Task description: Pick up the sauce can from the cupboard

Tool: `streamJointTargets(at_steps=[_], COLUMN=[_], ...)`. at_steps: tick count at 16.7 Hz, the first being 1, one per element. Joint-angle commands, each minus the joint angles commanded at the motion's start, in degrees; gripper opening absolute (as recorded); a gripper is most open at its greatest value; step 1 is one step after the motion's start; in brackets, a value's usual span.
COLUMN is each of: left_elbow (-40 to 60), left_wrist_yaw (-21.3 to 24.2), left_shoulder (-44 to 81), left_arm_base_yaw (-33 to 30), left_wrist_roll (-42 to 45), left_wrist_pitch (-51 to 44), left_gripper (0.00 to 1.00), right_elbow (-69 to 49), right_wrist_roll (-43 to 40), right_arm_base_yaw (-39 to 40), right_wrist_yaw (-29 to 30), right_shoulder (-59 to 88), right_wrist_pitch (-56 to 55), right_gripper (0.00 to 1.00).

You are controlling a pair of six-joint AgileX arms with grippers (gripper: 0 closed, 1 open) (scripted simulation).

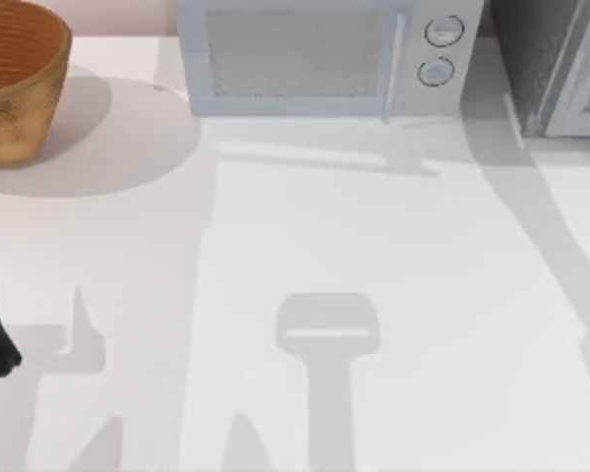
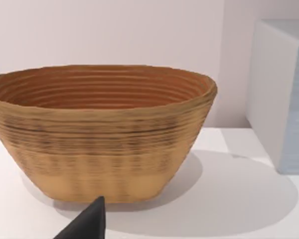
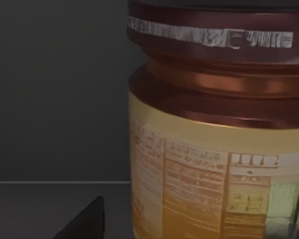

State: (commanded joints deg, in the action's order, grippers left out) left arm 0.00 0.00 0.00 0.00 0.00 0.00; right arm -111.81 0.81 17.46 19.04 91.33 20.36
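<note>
Right up close now: the right wrist view puts the sauce can [image 3: 217, 144] large and very near, maroon lid above, tan printed label below, standing upright on a dark shelf with dark walls behind it, which I judge to be the inside of the cupboard [image 1: 556, 64] at the table's far right corner. One dark fingertip of the right gripper [image 3: 87, 221] pokes into view just beside the can, not touching it as far as I can see; whether those fingers are spread or closed, I cannot tell. The step in hand looks like the final approach to the grasp. To do it well: centre the can between the fingers, close on the tan side below the lid's ridge, keep it upright, then draw straight back out. Watch the cupboard walls and the pale door panel; room looks tight in there. The microwave [image 1: 315, 59] stands just left of the cupboard, the basket [image 1: 15, 84] well away at far left. The left gripper [image 2: 87, 224] is parked facing that basket, grip state unclear.
</note>
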Motion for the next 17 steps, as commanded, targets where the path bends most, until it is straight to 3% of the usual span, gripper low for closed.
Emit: streamJointTargets(at_steps=[9,14,17], left_elbow=[0.00,0.00,0.00], left_wrist_yaw=[0.00,0.00,0.00], left_shoulder=[0.00,0.00,0.00], left_arm_base_yaw=[0.00,0.00,0.00], left_wrist_roll=[0.00,0.00,0.00], left_wrist_pitch=[0.00,0.00,0.00], left_gripper=[1.00,1.00,1.00], right_elbow=[-15.17,-15.96,-15.96], right_wrist_roll=[-0.03,-0.03,-0.03], right_arm_base_yaw=[-2.64,-2.80,-2.80], right_wrist_yaw=[-2.50,-2.65,-2.65], right_shoulder=[12.76,13.43,13.43], right_wrist_pitch=[2.22,2.33,2.33], right_gripper=[1.00,1.00,0.77])
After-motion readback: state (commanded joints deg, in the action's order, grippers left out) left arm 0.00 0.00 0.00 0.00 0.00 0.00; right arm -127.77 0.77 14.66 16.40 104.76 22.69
